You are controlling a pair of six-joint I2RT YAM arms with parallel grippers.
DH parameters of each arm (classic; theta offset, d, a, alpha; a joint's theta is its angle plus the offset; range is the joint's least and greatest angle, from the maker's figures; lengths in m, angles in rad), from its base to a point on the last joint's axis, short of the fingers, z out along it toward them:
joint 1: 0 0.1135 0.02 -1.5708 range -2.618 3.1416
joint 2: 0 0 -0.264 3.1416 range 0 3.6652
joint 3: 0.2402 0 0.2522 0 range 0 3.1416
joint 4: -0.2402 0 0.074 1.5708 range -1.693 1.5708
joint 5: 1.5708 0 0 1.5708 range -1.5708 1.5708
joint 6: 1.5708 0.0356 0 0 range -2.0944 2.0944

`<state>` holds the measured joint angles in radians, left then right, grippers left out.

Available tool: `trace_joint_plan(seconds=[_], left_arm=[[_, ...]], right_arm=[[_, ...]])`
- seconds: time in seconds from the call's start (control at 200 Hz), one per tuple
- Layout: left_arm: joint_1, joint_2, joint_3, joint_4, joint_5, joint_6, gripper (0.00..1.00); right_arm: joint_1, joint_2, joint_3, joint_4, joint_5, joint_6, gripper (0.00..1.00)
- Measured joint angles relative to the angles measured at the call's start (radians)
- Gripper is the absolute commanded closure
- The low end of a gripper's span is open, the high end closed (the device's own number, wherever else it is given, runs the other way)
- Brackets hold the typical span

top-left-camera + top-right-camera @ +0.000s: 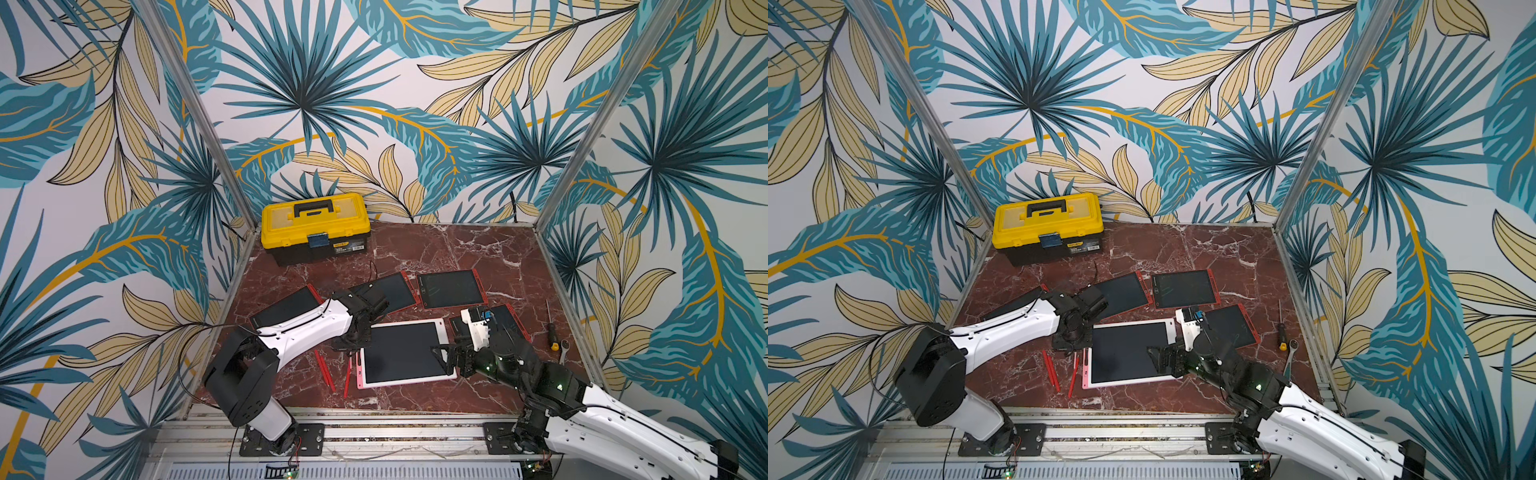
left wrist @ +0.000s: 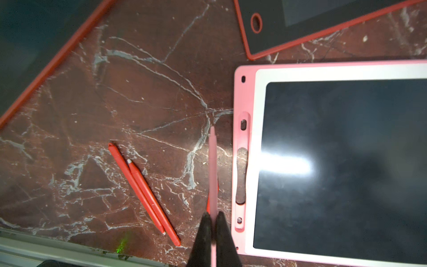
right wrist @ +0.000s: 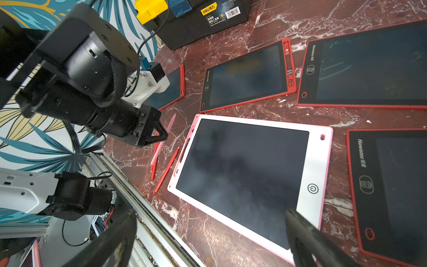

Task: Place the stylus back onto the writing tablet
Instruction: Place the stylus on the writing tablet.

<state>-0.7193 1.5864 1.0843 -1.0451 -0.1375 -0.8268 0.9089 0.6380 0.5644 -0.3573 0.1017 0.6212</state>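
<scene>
Pink stylus [image 2: 212,161] pinched in downward-pointing left gripper [image 2: 213,216] beside pink tablet [image 2: 254,115]; right gripper [image 1: 444,360] hovers spread

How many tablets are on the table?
5. Pink tablet nearest; four red tablets behind: one under the left arm, two farther back, one partly under the right arm. No others show.

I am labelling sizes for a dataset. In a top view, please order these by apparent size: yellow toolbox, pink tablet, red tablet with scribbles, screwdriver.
1. yellow toolbox and pink tablet: they look about alike, and the toolbox stands farther away, so I do not rank them.
2. red tablet with scribbles
3. screwdriver
</scene>
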Motion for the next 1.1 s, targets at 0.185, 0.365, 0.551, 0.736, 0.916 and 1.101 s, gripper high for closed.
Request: trace_joint_plan(seconds=[0.185,0.365,0.551,0.736,0.916,1.101], left_arm=[[-0.005,0.037,0.0,0.023,0.028,0.027,0.94],[-0.008,0.05,-0.001,0.051,0.052,0.024,0.94],[-0.013,0.048,-0.027,0.099,0.091,0.01,0.94],[-0.013,0.048,-0.047,0.114,0.097,0.008,0.94],[-0.013,0.053,-0.059,0.122,0.097,0.007,0.93],[-0.013,0.076,-0.06,0.14,0.097,-0.009,0.94]], right_arm=[[0.0,-0.04,0.0,-0.002,0.007,0.004,0.0],[0.0,-0.074,-0.011,-0.008,0.014,0.014,0.01],[0.0,-0.075,-0.016,-0.016,0.014,0.023,0.0],[0.0,-0.08,-0.031,-0.016,0.014,0.031,0.01],[0.0,-0.08,-0.032,-0.018,0.014,0.036,0.01],[0.0,-0.08,-0.032,-0.034,0.014,0.037,0.01]])
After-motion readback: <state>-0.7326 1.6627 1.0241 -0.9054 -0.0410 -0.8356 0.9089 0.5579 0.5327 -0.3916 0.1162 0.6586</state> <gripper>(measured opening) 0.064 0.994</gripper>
